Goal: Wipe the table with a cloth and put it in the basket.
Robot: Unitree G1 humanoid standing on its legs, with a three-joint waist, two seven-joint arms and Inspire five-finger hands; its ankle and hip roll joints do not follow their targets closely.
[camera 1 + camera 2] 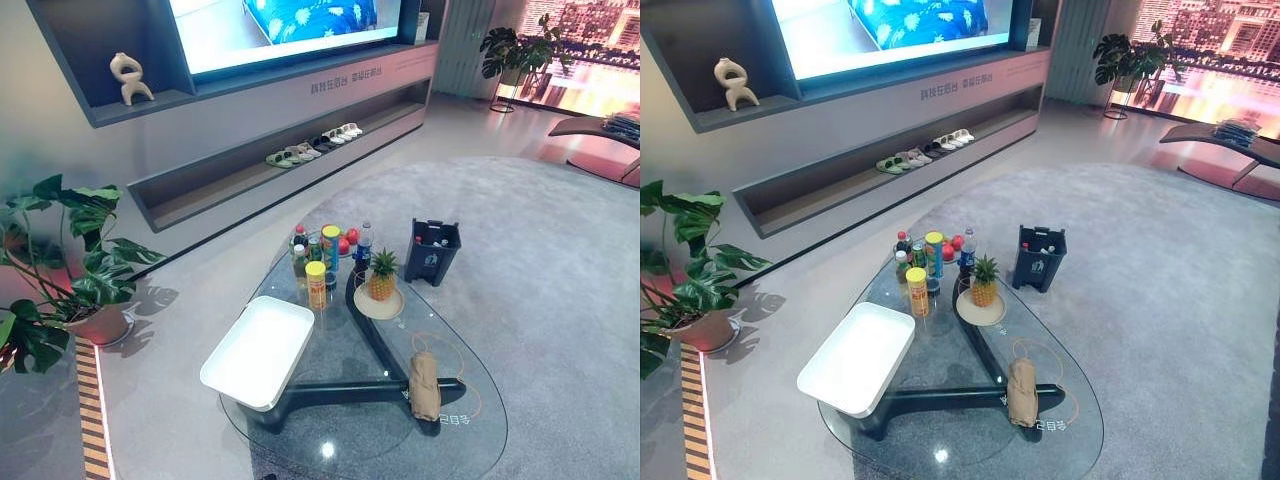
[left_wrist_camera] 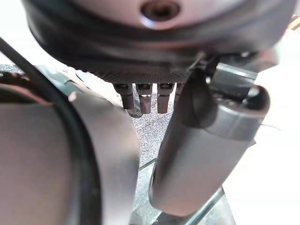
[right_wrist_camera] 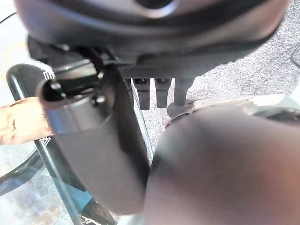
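A: From the left eye view, the robot faces a glass table [image 1: 455, 440]. The cloth [image 1: 424, 385], a tan roll, lies on the near right part of the glass, untouched. The white basket [image 1: 258, 350] sits on the near left part, well apart from the cloth, with nothing in it. So nothing looks done: wiping and dropping the cloth in are both left, in my judgement.

B: Anything else on the table?

A: A pineapple [image 1: 382, 276] on a plate, and bottles [image 1: 325, 250] clustered at the far end.

B: And the right eye view?

A: The same layout from a slightly different spot; the cloth [image 1: 1022, 393] lies rolled up near the table's edge.

B: The wrist views add the hands, then.

A: Yes. In the left wrist view the left hand [image 2: 145, 96] hangs with relaxed, straight fingers, holding nothing. In the right wrist view the right hand [image 3: 157, 91] is likewise released and empty; the cloth's tan end [image 3: 18, 124] shows beside it on the glass.
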